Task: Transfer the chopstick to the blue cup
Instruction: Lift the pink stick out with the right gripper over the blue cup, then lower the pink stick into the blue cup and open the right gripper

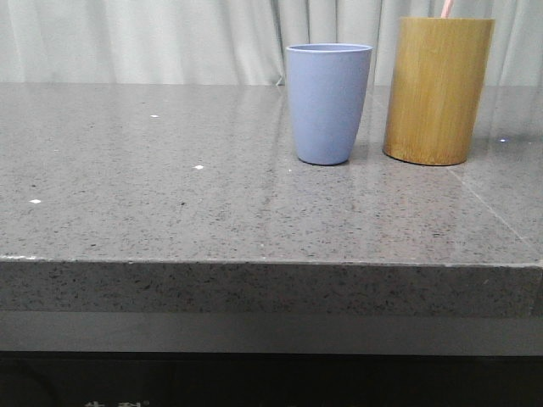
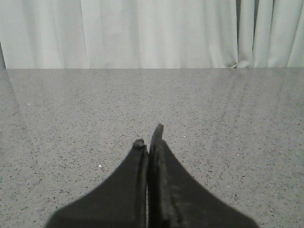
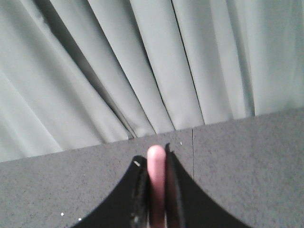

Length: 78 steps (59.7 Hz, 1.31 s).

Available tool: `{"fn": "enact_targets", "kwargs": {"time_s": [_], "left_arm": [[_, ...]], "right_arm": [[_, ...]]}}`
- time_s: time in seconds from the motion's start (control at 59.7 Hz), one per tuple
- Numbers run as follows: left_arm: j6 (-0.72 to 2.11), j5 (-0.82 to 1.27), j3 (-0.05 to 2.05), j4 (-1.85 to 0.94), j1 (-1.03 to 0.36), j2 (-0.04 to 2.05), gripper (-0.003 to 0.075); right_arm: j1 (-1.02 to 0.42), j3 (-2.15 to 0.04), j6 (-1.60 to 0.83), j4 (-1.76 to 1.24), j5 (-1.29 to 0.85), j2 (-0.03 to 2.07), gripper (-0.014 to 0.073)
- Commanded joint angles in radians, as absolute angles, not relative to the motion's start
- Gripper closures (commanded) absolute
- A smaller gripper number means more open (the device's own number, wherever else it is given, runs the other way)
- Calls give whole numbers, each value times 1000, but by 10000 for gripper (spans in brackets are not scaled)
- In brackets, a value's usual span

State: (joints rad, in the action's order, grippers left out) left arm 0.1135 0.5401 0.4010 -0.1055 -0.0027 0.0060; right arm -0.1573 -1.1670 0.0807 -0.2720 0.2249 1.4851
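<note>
front view: standing upright on the grey speckled table [image 1: 170, 195], toward its far edge, a blue cup [image 1: 327, 102]. sitting just right of it, near but apart, a taller bamboo cylinder [image 1: 437, 89]. poking up above the cylinder's rim, a pale pink chopstick [image 1: 446, 8], cut off by the frame top. hanging behind, a pale curtain [image 1: 127, 38].

left wrist view: hovering over bare table, the left end effector [image 2: 148, 137] with dark fingers [image 2: 128, 175] pressing together, gripping nothing.

right wrist view: pinching the chopstick [image 3: 156, 175] between its dark fingers [image 3: 178, 190], the right end effector [image 3: 156, 159], narrow around the stick, the rounded pink tip showing just past the fingertips. lying beyond, table and curtain folds.
</note>
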Motion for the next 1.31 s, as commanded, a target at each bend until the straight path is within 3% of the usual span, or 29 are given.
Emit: {"fn": "enact_targets", "kwargs": {"time_s": [0.0,0.385,0.553,0.821,1.29], "left_arm": [[114,456,425,-117,-8,19,739],[114,456,425,-117,-8,19,739],[114,456,425,-117,-8,19,739],[114,456,425,-117,-8,19,739],[114,456,425,-117,-8,19,739]], "right_arm": [[-168,-1203,77,-174,360,1402,652],[-197,-1205,77,102,516,1196,652],[-279,-1205,77,111,516,1171,652],[-427,-1205,77,111,519,1290,652],[-435,-1203,77,100,445,1476,637]]}}
